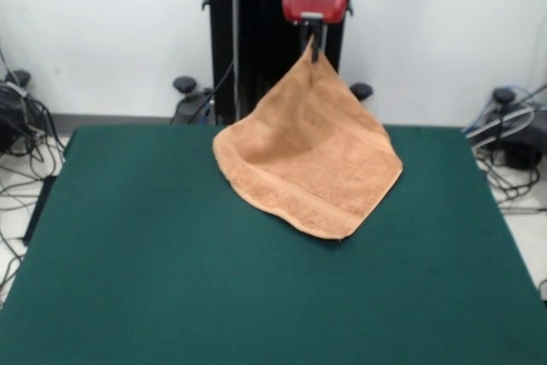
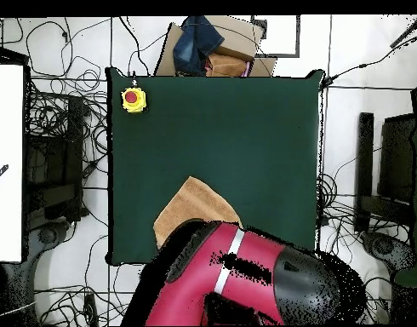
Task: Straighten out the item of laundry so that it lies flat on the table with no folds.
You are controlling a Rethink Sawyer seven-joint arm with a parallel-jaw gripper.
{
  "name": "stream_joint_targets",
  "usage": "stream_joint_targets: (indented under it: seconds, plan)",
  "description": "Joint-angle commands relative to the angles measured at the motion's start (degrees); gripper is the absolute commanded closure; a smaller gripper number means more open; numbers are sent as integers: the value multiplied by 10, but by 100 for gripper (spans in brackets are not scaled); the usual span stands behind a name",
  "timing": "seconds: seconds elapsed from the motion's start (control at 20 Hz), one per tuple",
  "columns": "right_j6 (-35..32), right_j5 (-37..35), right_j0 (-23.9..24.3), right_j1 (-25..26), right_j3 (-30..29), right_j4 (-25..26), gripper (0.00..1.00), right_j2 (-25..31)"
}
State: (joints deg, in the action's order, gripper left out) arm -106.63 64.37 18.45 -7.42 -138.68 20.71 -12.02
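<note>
The orange-tan towel [image 1: 309, 156] hangs from my gripper [image 1: 314, 47] by one corner, raised well above the dark green table [image 1: 154, 254]. It spreads down in a tent shape and its lower edge, with a woven band stripe, rests on the table near the far middle. The gripper is shut on the towel's top corner. In the overhead view the towel [image 2: 188, 209] shows near the table's [image 2: 246, 128] bottom edge, partly hidden under the red arm [image 2: 237, 277]. No tag shows.
A yellow box with a red button [image 2: 134, 100] sits at the table's corner in the overhead view. Cables and equipment lie on the floor around the table. The black pedestal [image 1: 256, 32] stands behind the towel.
</note>
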Motion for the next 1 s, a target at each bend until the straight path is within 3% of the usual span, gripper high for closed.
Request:
stream_joint_targets:
  seconds: [0.05,0.5,1.0]
  plan:
    - [-107,-86,20,120,68,-2,100,-12]
    - [-91,-91,21,125,81,-17,100,-10]
    - [-86,-115,21,86,47,-25,100,-12]
